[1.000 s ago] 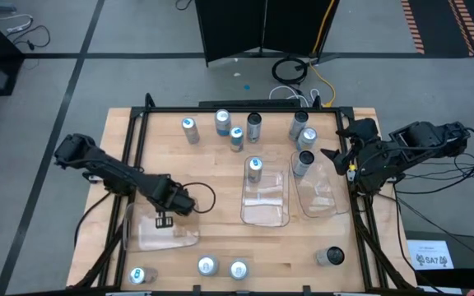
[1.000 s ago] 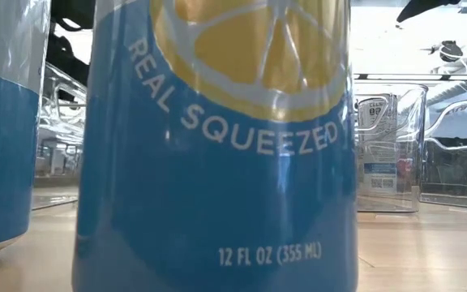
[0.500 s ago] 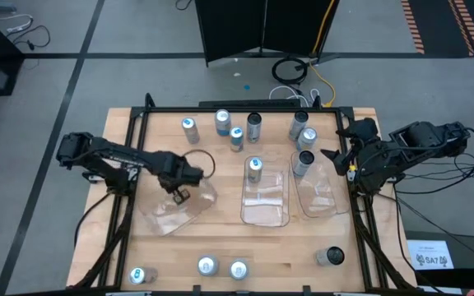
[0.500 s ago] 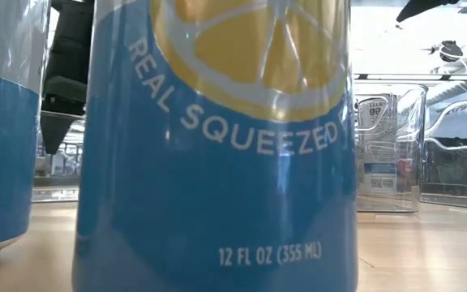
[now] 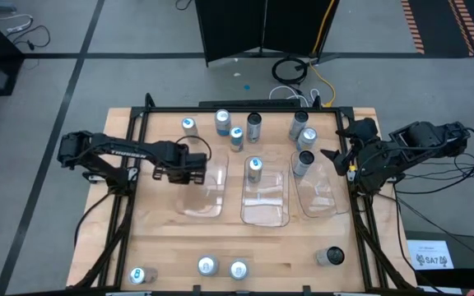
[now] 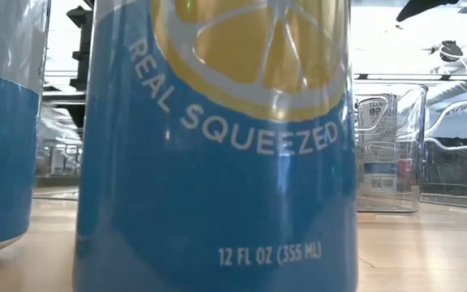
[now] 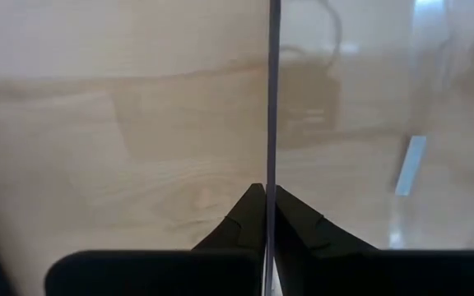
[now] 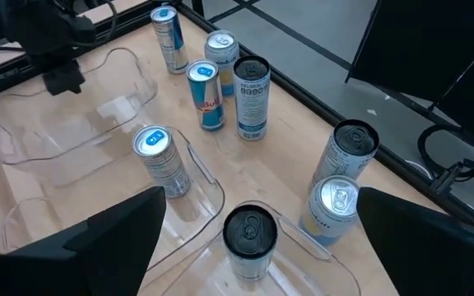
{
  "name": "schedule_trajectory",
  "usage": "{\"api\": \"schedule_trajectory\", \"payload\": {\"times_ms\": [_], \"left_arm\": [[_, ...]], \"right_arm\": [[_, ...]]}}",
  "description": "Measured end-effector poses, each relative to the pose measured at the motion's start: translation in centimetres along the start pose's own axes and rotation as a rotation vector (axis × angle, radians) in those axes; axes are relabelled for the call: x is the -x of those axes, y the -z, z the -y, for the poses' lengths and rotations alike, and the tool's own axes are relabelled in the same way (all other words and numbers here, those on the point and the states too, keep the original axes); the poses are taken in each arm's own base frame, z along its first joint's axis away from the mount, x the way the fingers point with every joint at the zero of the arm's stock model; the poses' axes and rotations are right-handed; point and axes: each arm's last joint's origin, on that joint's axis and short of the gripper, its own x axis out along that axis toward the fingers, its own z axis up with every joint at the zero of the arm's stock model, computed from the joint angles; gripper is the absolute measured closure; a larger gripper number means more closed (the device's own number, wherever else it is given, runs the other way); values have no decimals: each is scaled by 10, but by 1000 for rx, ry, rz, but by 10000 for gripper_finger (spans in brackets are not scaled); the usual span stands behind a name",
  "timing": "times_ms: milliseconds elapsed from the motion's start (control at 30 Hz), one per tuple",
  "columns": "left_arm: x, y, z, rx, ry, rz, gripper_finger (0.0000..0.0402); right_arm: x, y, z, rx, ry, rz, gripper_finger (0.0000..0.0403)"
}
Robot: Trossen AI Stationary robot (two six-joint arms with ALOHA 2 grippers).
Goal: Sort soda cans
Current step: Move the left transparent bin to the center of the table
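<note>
My left arm reaches across the table (image 5: 163, 247), my left gripper (image 5: 194, 167) clamped on the rim of a clear tray (image 5: 206, 191). My right gripper (image 5: 341, 156) waits at the right edge, fingers spread wide. Soda cans (image 5: 237, 138) cluster along the far side, others near the front edge

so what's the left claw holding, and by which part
The left claw pinches the clear tray by its thin side wall. The right claw holds nothing.
</note>
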Motion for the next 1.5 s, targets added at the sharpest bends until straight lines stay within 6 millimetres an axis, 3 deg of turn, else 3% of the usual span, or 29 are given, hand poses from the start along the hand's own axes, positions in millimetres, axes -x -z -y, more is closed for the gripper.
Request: {"api": "schedule_trajectory", "payload": {"times_ms": [333,667,1500], "left_arm": [[0,10,8,161,66,-6,385],[0,34,14,147,109,-25,385],[-4,7,18,45,87,6,385]], "right_arm": [[0,-1,-1,23,-10,4,11],[0,-1,-1,110,-9,4,11],[0,-1,-1,152,-6,8,11]]}}
